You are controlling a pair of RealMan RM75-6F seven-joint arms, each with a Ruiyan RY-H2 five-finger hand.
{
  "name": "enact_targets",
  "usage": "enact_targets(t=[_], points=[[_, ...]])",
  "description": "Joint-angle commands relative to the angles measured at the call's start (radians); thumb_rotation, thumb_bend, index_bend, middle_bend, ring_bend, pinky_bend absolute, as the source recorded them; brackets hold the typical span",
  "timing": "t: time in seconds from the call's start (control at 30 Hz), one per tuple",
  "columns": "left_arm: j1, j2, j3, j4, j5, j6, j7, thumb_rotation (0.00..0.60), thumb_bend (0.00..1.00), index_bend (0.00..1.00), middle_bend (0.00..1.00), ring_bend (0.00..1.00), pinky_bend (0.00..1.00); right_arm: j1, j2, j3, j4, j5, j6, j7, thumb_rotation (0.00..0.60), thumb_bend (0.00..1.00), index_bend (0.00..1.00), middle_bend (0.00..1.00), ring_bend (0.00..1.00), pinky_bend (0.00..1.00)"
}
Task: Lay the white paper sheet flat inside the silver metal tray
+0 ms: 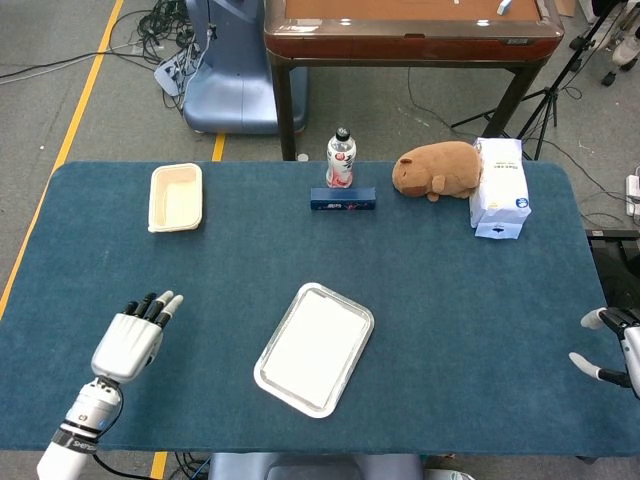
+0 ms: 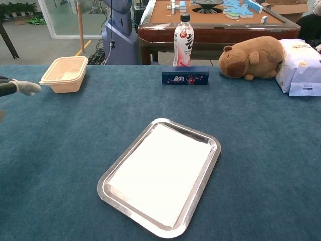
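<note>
The white paper sheet (image 1: 312,346) lies flat inside the silver metal tray (image 1: 349,369) in the near middle of the blue table. The chest view shows the same sheet (image 2: 163,173) filling the tray (image 2: 202,190) floor. My left hand (image 1: 135,335) hovers well to the left of the tray, fingers stretched out and holding nothing; only a fingertip (image 2: 22,87) of it shows at the chest view's left edge. At the table's right edge my right hand (image 1: 608,345) shows partly, with its fingers apart and nothing in them.
A beige container (image 1: 176,197) stands at the far left. Along the far edge are a drink bottle (image 1: 341,158), a small blue box (image 1: 343,200), a brown plush animal (image 1: 437,169) and a white package (image 1: 499,186). A wooden table stands behind.
</note>
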Motion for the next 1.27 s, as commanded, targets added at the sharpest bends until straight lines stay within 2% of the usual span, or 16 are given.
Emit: enact_targets(t=[0.03, 0.27, 0.47, 0.7, 1.27], points=[[0.037, 0.018, -0.001, -0.002, 0.001, 0.061, 0.016, 0.600, 0.61, 0.15, 0.16, 0.14, 0.27, 0.001, -0.004, 0.000, -0.006, -0.001, 0.000, -0.012, 0.600, 0.06, 0.48, 0.49, 0.39, 0.42], [0.112, 0.048, 0.022, -0.007, 0.043, 0.166, -0.012, 0.600, 0.61, 0.15, 0.16, 0.14, 0.26, 0.006, -0.019, 0.002, -0.029, 0.003, -0.005, -0.044, 0.600, 0.06, 0.48, 0.49, 0.40, 0.42], [0.170, 0.047, 0.036, 0.000, 0.076, 0.239, -0.016, 0.600, 0.61, 0.15, 0.21, 0.14, 0.25, 0.016, -0.032, 0.005, -0.057, 0.003, -0.015, -0.073, 0.600, 0.06, 0.48, 0.49, 0.39, 0.42], [0.246, 0.024, 0.035, 0.043, 0.089, 0.332, -0.081, 0.600, 0.58, 0.15, 0.22, 0.14, 0.24, 0.025, -0.045, 0.001, -0.045, 0.013, -0.038, -0.085, 0.600, 0.06, 0.48, 0.49, 0.40, 0.42], [0.267, 0.041, -0.004, 0.040, 0.039, 0.289, -0.111, 0.600, 0.55, 0.15, 0.23, 0.15, 0.24, 0.044, -0.048, 0.004, -0.017, 0.035, -0.077, -0.071, 0.600, 0.06, 0.48, 0.49, 0.40, 0.42]])
